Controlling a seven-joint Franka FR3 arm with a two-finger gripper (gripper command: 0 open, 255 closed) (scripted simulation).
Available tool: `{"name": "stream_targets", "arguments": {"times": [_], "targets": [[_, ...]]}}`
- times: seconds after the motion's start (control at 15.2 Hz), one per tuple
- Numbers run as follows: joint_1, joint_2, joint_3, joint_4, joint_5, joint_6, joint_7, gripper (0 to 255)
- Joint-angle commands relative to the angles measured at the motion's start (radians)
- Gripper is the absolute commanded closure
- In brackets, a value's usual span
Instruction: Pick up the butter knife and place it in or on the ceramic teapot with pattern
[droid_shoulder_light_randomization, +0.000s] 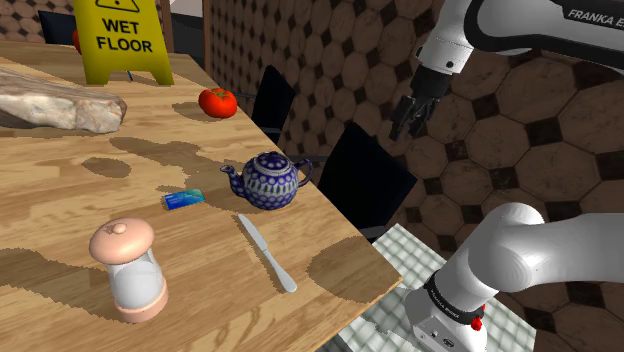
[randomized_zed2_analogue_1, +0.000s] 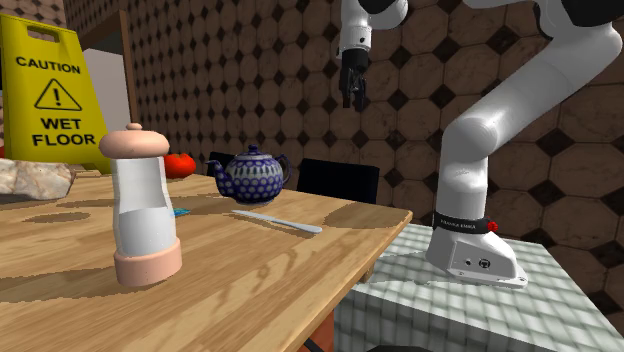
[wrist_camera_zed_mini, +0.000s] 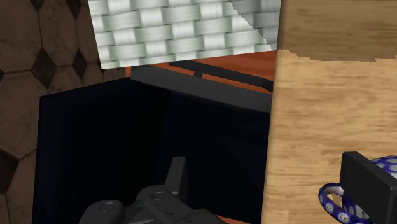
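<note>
pink grinder (droid_shoulder_light_randomization: 128, 270) | butter knife (droid_shoulder_light_randomization: 266, 251) slim, silver, lying flat | jaws apart, aloft

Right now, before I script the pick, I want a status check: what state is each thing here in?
butter knife: lying flat on the table, not held.
teapot: upright, lid on, nothing on it.
gripper: open, empty, raised beyond the table edge.
mill: upright.
wet floor sign: standing unfolded.
small blue item: lying on its side.
tomato: whole.
</note>
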Motion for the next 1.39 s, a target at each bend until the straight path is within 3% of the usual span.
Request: {"name": "stream_targets", "arguments": {"times": [0.0,0.66,1.32], "targets": [[0.000,0.000,0.000,0.000,0.000,0.000,0.000,0],[0.080,0.100,0.214,-0.088,0.129,0.196,0.211,0],[0.124,0.346,0.436,-0.048,0.188,0.413,0.429,0]]}}
